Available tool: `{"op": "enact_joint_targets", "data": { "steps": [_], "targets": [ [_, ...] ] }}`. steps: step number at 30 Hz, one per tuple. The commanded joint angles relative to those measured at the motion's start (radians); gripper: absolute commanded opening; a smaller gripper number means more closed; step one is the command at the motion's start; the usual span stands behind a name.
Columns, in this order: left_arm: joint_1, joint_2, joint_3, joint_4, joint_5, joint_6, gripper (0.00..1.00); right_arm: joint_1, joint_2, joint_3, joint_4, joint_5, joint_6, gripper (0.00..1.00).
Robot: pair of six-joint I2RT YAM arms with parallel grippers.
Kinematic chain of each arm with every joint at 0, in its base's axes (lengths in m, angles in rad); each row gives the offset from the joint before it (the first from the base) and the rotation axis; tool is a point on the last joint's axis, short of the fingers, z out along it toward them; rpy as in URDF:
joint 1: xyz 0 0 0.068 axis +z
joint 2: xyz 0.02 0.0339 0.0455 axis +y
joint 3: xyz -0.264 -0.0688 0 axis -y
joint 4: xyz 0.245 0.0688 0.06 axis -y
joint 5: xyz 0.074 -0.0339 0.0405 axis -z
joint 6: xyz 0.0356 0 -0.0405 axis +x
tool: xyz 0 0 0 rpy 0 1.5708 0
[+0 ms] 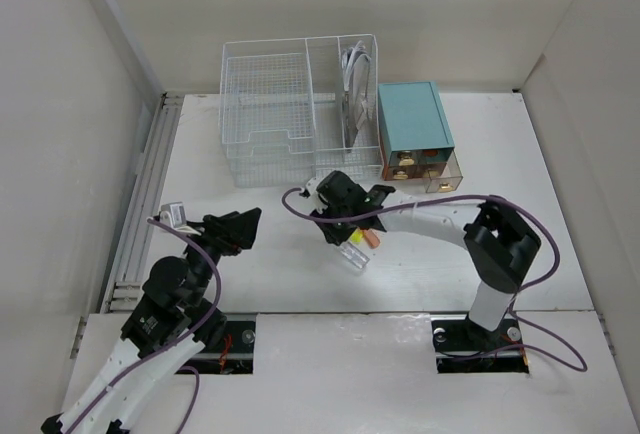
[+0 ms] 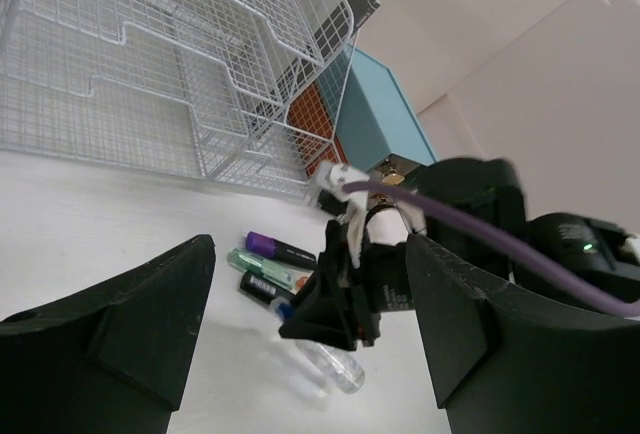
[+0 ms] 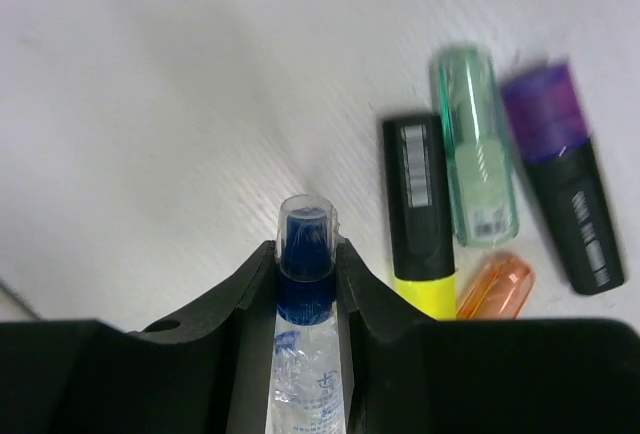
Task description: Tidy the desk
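one blue-capped tube (image 3: 304, 254) is clenched in the right end effector (image 3: 305, 266), lower centre; left end effector (image 2: 310, 251) hangs released.

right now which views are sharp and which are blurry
top external: evenly lit and sharp, faint shadows by the white wire basket; left wrist: basket mesh crisp, the near black left pincer soft; right wrist: soft throughout, print smeared on the purple-capped black marker, slight sheen on the clear blue-capped tube in the right pincer.
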Motion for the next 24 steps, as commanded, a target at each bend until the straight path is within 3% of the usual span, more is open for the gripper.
{"op": "enact_joint_targets", "data": {
  "steps": [1, 6, 9, 11, 17, 20, 24],
  "targets": [
    [-0.006, 0.014, 0.006, 0.046, 0.014, 0.017, 0.74, 0.007, -0.1, 0.152, -0.025, -0.097, -0.113, 0.0],
    [-0.006, 0.039, 0.006, 0.083, 0.034, 0.017, 0.74, -0.027, -0.189, 0.258, -0.063, -0.083, -0.173, 0.0],
    [-0.006, 0.08, 0.006, 0.12, 0.053, 0.017, 0.74, -0.141, -0.249, 0.283, -0.04, -0.026, -0.205, 0.0],
    [-0.006, 0.096, 0.006, 0.134, 0.053, 0.017, 0.74, -0.286, -0.287, 0.283, 0.026, -0.039, -0.234, 0.0],
    [-0.006, 0.128, 0.006, 0.175, 0.073, 0.028, 0.74, -0.647, -0.327, 0.292, 0.091, -0.284, -0.418, 0.0],
    [-0.006, 0.139, -0.003, 0.185, 0.082, 0.028, 0.74, -0.734, -0.272, 0.327, 0.068, -0.398, -0.438, 0.0],
    [-0.006, 0.148, -0.003, 0.194, 0.092, 0.028, 0.74, -0.82, -0.227, 0.327, 0.08, -0.421, -0.438, 0.0]
  ]
}}
